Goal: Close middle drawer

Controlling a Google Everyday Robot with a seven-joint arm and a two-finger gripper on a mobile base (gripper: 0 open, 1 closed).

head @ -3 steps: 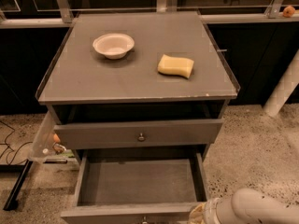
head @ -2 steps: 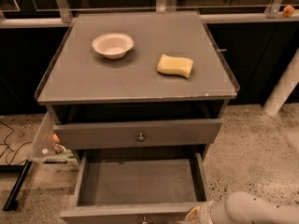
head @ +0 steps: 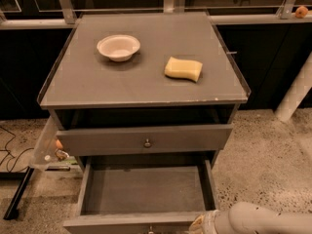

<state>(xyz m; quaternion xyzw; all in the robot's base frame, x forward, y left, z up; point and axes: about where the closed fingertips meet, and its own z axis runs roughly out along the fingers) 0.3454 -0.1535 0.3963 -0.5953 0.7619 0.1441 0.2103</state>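
At the bottom of the view, the middle drawer [head: 146,191] sits pulled way out below the top drawer [head: 97,141]. The claw [head: 200,224] is right by its front right corner; spread or pressed together, can't tell. A bowl [head: 118,47] and a sponge [head: 183,68] sit on the table [head: 97,84].
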